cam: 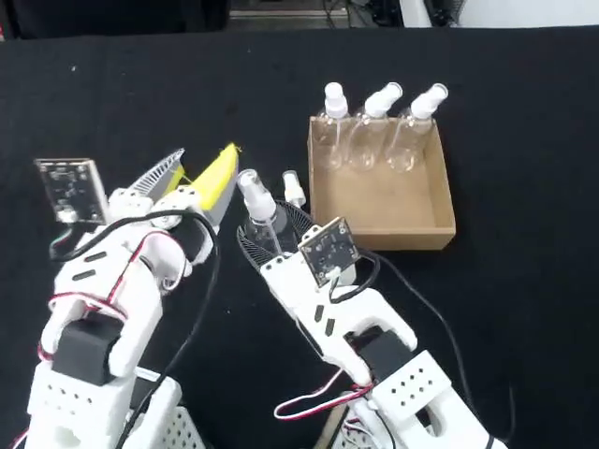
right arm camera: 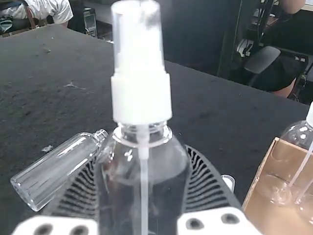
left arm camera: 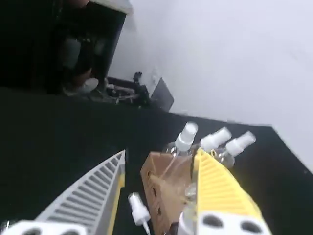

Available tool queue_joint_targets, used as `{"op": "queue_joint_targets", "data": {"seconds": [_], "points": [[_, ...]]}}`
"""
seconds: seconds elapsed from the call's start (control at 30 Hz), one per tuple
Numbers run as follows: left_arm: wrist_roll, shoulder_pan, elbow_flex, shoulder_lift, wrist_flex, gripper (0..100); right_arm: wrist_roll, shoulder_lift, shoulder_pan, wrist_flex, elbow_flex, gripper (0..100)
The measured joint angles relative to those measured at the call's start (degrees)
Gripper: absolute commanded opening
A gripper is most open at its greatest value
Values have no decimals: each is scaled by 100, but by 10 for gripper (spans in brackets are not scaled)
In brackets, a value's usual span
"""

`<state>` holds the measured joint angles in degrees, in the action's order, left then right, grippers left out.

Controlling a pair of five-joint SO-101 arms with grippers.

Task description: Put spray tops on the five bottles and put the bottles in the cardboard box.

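Observation:
My right gripper (cam: 271, 229) is shut on an upright clear bottle (right arm camera: 142, 171) with a white spray top (right arm camera: 141, 73) on its neck, just left of the cardboard box (cam: 384, 201). A bare bottle without a top (right arm camera: 58, 166) lies on the cloth beside it. A loose spray top (cam: 293, 187) lies between the held bottle and the box. Three topped bottles (cam: 370, 131) lean against the box's far wall. My left gripper (cam: 206, 154) hangs open above the cloth left of the held bottle, with one grey and one yellow finger (left arm camera: 220, 196) and nothing between them.
The black cloth (cam: 112, 94) covers the whole table. The near half of the box floor (cam: 393, 201) is bare cardboard. Chairs and clutter stand in the room beyond the table's far edge.

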<state>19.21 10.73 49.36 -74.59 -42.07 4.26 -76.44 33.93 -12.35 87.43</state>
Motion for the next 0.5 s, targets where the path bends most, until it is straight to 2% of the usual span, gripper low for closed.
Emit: {"op": "queue_joint_targets", "data": {"seconds": [0.3, 0.5], "points": [[18, 185, 220, 0, -193, 216, 0, 0, 0, 0, 0, 11], [9, 369, -132, 0, -325, 213, 0, 0, 0, 0, 0, 11]]}}
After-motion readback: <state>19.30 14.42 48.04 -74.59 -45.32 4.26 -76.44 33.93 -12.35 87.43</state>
